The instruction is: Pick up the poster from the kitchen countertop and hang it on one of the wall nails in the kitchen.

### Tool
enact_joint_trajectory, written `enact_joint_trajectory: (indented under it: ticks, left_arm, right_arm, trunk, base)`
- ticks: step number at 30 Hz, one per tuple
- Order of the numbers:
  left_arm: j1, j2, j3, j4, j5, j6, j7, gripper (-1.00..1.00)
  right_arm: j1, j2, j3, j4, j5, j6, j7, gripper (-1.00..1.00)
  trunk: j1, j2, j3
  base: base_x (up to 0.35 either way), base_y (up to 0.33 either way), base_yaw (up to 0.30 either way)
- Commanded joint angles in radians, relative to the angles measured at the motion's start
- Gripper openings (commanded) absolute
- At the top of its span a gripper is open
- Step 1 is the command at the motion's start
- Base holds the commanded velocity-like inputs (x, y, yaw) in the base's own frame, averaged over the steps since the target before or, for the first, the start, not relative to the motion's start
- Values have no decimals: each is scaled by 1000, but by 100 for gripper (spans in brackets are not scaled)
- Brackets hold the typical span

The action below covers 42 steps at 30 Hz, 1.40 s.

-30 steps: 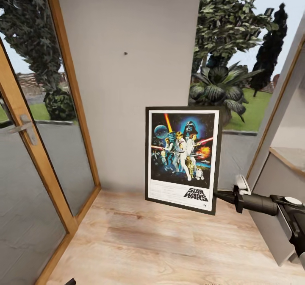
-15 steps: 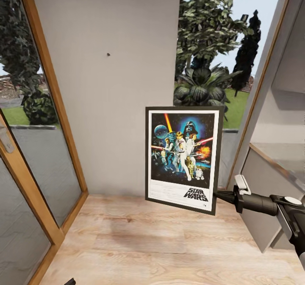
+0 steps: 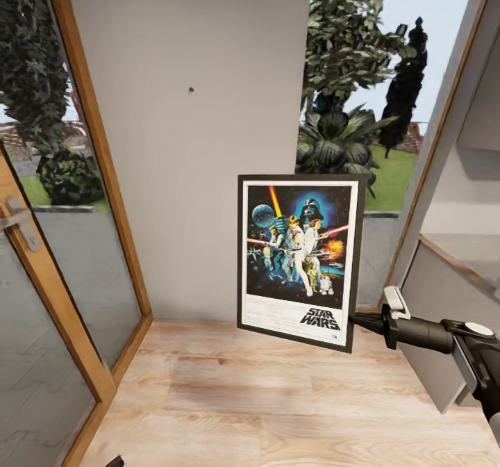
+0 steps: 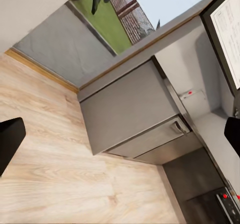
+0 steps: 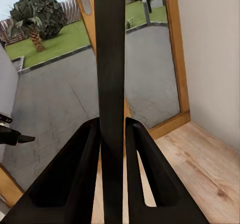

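Right gripper (image 3: 361, 321) jaws are clamped on the poster (image 3: 298, 258) at its lower right edge; left gripper (image 4: 120, 144) jaws stand apart. The frame looks stiff, light and prone to swing.

Bright, even daylight — soft renders, no glare; beyond the jaws the pale grey wall (image 3: 208, 140) stays evenly lit, a faint shadow lies on the light wooden plank floor (image 3: 278, 397) — straight edges lean outward
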Motion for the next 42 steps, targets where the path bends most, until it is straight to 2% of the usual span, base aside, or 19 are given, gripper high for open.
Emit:
enact_joint_trajectory:
  ticks: [1,17,31,42]
  left_arm:
    - [-1,0,-8,0,9,-10,-1,100]
    - [-1,0,-8,1,9,-9,-1,100]
    - [-1,0,-8,0,9,-9,-1,100]
    - [-1,0,-8,0,9,-7,-1,100]
  right_arm:
    - [-1,0,0,0,-2,14,6,-100]
    - [-1,1,0,0,-2,14,6,-100]
    - [-1,1,-2,0,-1,14,6,-100]
    - [-1,1,-1,0,-2,14,6,-100]
  trunk:
    - [1,-2,-2]
    - [1,-2,1]
    - [1,-2,1]
    - [1,-2,1]
  base:
    - [0,64,-51]
    - [31,22,-56]
    - [299,117,0]
    - [334,18,0]
